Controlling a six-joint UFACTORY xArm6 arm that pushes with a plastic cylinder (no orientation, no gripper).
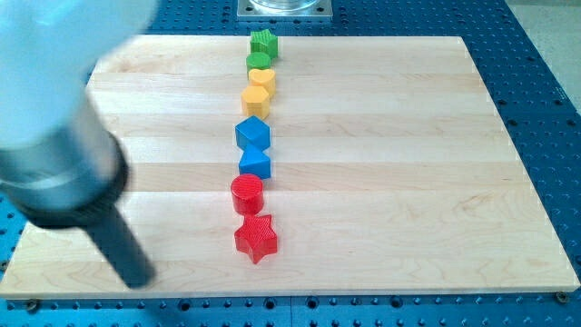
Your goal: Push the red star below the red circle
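The red star lies near the view's bottom, directly under the red circle and just touching it. My tip is at the bottom left of the board, well to the left of the red star and apart from every block. The arm's blurred grey body fills the view's upper left.
A column of blocks runs up from the red circle: a blue triangle, a blue cube-like block, a yellow hexagon, a yellow heart, a green circle, a green star. The wooden board lies on a blue perforated table.
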